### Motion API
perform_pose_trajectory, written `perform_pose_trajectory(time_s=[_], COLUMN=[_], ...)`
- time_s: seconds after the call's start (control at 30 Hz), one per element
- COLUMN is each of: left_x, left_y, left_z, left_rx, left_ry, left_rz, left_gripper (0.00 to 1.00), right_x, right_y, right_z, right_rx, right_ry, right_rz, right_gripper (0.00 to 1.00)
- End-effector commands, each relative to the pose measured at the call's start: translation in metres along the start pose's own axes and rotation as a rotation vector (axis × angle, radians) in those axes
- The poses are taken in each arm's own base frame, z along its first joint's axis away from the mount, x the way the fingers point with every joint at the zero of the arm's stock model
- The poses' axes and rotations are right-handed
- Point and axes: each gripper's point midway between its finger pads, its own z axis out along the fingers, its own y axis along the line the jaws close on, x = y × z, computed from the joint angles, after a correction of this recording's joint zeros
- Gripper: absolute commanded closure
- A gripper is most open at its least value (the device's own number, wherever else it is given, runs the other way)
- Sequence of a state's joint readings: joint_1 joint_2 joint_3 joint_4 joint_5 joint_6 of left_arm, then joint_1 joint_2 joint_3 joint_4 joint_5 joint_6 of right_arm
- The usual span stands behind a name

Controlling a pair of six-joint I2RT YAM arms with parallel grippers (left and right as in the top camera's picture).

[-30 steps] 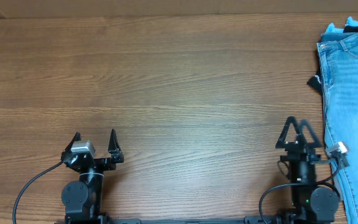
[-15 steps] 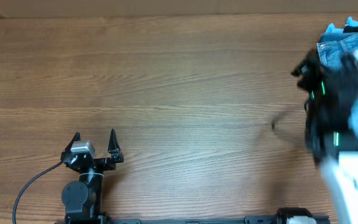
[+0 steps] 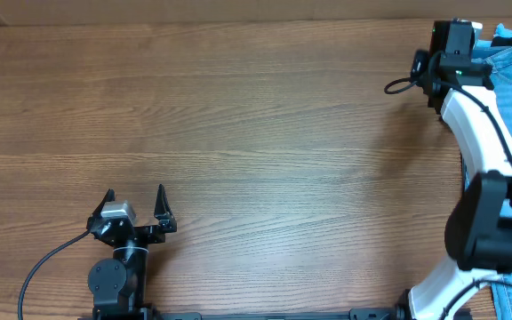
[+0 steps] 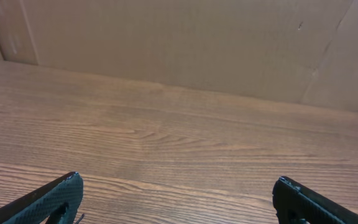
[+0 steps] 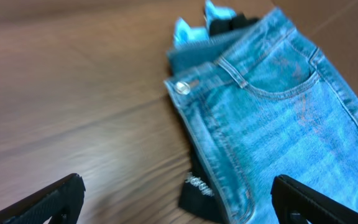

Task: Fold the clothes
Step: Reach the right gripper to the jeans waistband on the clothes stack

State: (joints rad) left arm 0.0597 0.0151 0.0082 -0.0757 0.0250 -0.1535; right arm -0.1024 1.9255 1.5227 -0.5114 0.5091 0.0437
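Denim in light blue, a pair of long jeans (image 5: 272, 112) with a metal waist button (image 5: 181, 87), is seen lying at the far right of the brown wooden table (image 3: 238, 133). It is stacked on a black garment (image 5: 197, 194) and a sky-blue garment (image 5: 185, 28) whose edges show from beneath. The right gripper (image 5: 178, 180) is held above the waistband with its jaws wide apart and nothing between them. The left gripper (image 3: 135, 193) is parked near the front edge, likewise spread and empty, well apart from the pile. Trouble is to be expected if the descent is made over the stacked edge: the black layer could be pinched together with the denim and dragged out with it. If only one layer of waistband is caught, the jeans would likely be lifted crooked.
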Motion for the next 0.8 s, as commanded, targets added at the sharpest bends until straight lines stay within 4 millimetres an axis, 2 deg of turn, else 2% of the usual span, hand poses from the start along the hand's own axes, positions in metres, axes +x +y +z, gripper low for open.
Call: perform_pose_trajectory(time_s=[0.0, 0.1, 0.2, 0.43, 0.57, 0.67, 0.77], left_x=[-0.001, -0.001, -0.001, -0.001, -0.001, -0.001, -0.001], left_y=[0.002, 0.002, 0.002, 0.002, 0.002, 0.002, 0.002], left_z=[0.000, 0.000, 0.000, 0.000, 0.000, 0.000, 0.000], left_rx=[-0.008, -0.008, -0.008, -0.008, -0.008, -0.008, -0.008], left_ry=[-0.007, -0.007, -0.007, -0.007, -0.007, -0.007, -0.007], left_rz=[0.019, 0.019, 0.019, 0.019, 0.019, 0.019, 0.019], left_gripper=[0.00, 0.00, 0.00, 0.00, 0.00, 0.00, 0.00], right_x=[0.011, 0.029, 0.037, 0.035, 0.043, 0.059, 0.066], right_y=[-0.033, -0.039, -0.038, -0.024, -0.032, -0.032, -0.037], right_z=[0.041, 0.065, 0.079, 0.097, 0.111, 0.126, 0.134], right_rx=[0.092, 0.095, 0.084, 0.074, 0.161, 0.172, 0.226], right_ry=[0.052, 0.101, 0.118, 0.080, 0.089, 0.128, 0.137], right_rz=[-0.022, -0.033, -0.064, -0.237, -0.281, -0.344, -0.346], right_gripper=[0.00, 0.01, 0.01, 0.03, 0.02, 0.02, 0.07])
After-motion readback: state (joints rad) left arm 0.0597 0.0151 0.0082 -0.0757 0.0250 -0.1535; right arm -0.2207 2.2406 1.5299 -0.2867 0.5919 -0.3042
